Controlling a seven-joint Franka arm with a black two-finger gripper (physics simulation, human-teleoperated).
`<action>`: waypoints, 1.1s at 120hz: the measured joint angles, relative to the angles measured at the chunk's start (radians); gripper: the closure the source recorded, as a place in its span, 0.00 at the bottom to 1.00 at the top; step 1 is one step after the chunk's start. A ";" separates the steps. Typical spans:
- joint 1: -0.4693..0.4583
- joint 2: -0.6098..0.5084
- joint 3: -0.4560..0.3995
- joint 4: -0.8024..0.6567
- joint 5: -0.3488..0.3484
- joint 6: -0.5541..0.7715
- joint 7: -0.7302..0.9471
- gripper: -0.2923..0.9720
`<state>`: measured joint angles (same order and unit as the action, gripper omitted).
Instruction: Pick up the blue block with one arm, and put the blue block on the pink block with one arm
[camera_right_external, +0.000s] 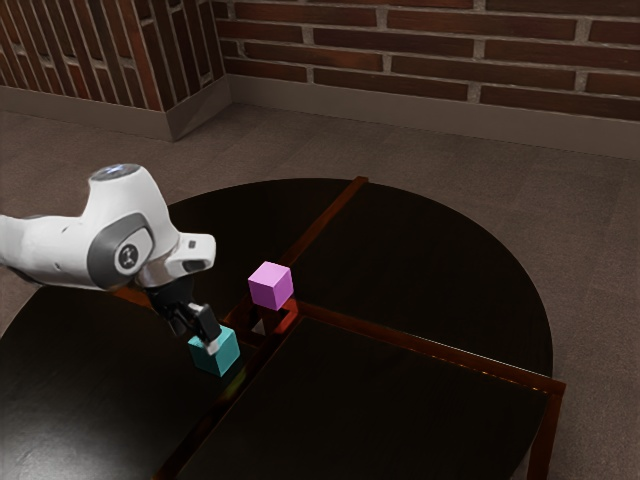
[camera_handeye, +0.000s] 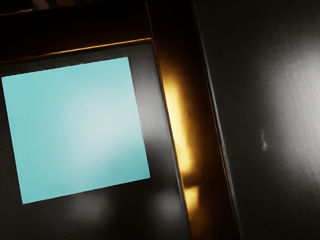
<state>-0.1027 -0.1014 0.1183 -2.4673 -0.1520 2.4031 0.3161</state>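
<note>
Exterior view: blue block (camera_right_external: 218, 354) sits just under your gripper (camera_right_external: 198, 336), fingers apart, holding nothing; your hand points down over it.

Item 1: blue block (camera_handeye: 75, 130), one flat pale-cyan square face showing, slightly skewed, resting on a dark glossy panel (camera_handeye: 160, 210).
Item 2: broad wooden rail (camera_handeye: 185, 150), running along one side of the block, near it but not touching; carries a bright orange gleam.
Item 3: thin wooden rail (camera_handeye: 75, 51), along an adjacent side of the block, meeting the broad rail at a corner.
Item 4: dark tabletop (camera_handeye: 270, 75), beyond the broad rail from the block, with soft grey reflections and a small pale fleck (camera_handeye: 263, 142).
</note>
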 joint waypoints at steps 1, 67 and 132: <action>0.000 0.004 0.000 0.002 0.000 0.000 0.001 0.25; 0.033 0.173 -0.002 0.143 0.005 -0.002 0.039 0.25; 0.042 0.244 -0.011 0.187 0.036 0.024 0.070 0.25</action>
<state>-0.0605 0.1428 0.1074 -2.2807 -0.1156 2.4275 0.3866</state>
